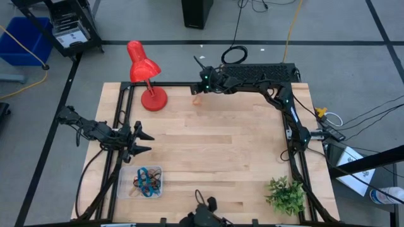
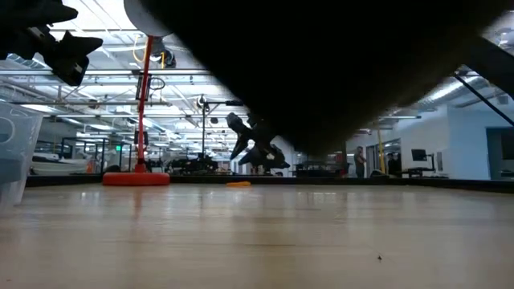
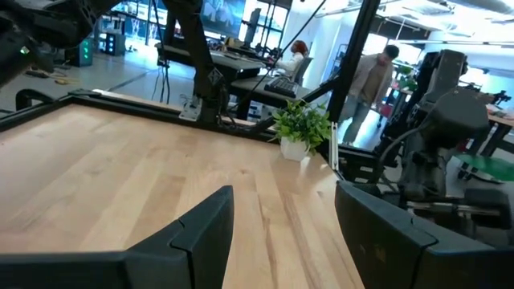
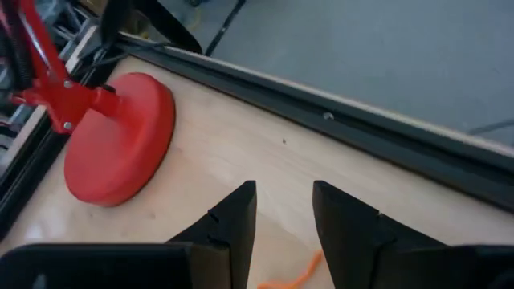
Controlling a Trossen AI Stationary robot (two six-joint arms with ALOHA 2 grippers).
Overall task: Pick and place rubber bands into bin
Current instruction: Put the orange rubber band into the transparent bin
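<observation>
Right gripper (image 4: 283,221) above an orange rubber band (image 4: 293,275) beside the red lamp (image 1: 144,74), fingers apart, left gripper (image 1: 142,141) fingers apart over the bare table, no readable writing.

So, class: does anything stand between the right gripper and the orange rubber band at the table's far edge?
Nothing visible does. The right gripper hangs open over the orange rubber band on bare wood; the red lamp stands off to the side.

Pale matt wooden table (image 1: 214,157); clear glossy plastic bin (image 1: 125,185).
</observation>
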